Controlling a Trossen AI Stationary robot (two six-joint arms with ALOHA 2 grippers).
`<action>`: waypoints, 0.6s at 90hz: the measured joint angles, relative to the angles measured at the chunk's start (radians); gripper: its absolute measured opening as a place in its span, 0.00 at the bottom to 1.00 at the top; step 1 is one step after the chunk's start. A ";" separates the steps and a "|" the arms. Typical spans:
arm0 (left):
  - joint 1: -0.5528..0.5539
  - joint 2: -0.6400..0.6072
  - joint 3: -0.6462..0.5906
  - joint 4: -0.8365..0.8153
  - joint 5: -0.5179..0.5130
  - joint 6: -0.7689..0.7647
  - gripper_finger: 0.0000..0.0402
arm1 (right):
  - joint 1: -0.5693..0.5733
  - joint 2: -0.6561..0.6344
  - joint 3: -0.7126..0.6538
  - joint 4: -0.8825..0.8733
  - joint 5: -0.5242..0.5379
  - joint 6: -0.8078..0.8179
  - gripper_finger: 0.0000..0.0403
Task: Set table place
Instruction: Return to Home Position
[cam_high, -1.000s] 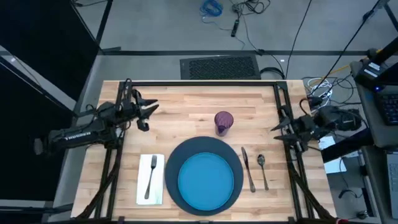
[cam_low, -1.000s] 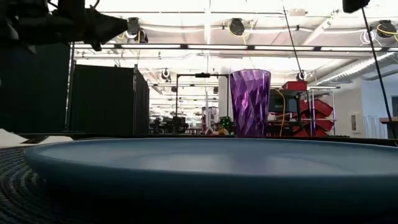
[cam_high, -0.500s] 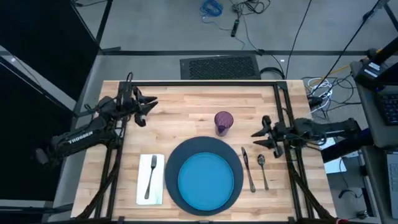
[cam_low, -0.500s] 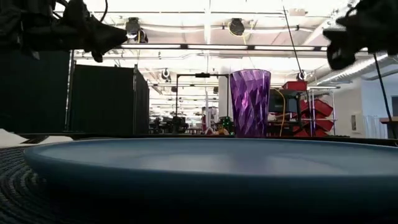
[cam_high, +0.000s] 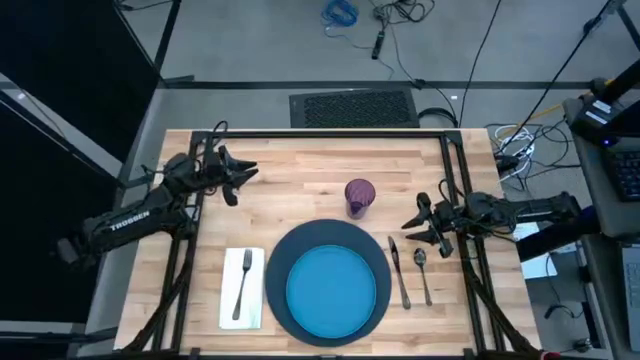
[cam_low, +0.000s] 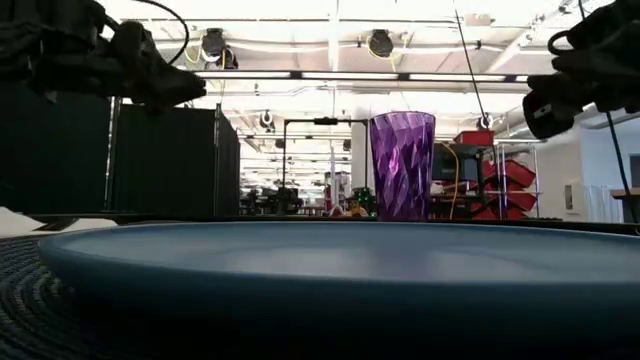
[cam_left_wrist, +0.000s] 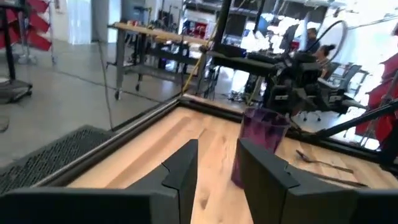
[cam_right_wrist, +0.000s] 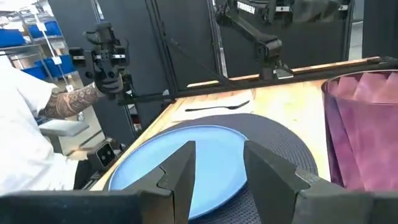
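The high view looks straight down on the whole table (cam_high: 290, 175). The low view sits at tabletop height, very near the plate (cam_low: 330, 260), and faces level into the room. The wrist views face each other across the table. All four share the cup (cam_high: 359, 195).

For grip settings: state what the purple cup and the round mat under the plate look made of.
Purple cup: probably clear plastic, possibly glass; translucent, glossy, faceted walls. Round mat: seemingly woven fibre or vinyl, matte; fine ribbed weave shows.
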 joint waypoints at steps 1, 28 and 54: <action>0.000 0.000 -0.002 0.003 -0.006 -0.001 0.24 | 0.000 0.000 0.000 0.000 0.000 0.000 0.31; -0.129 -0.004 -0.158 0.257 -0.208 -0.154 0.24 | 0.000 0.000 0.000 0.000 0.018 0.012 0.31; -0.443 -0.014 -0.158 0.288 -0.377 -0.045 0.24 | 0.000 0.000 0.000 -0.002 0.077 0.015 0.31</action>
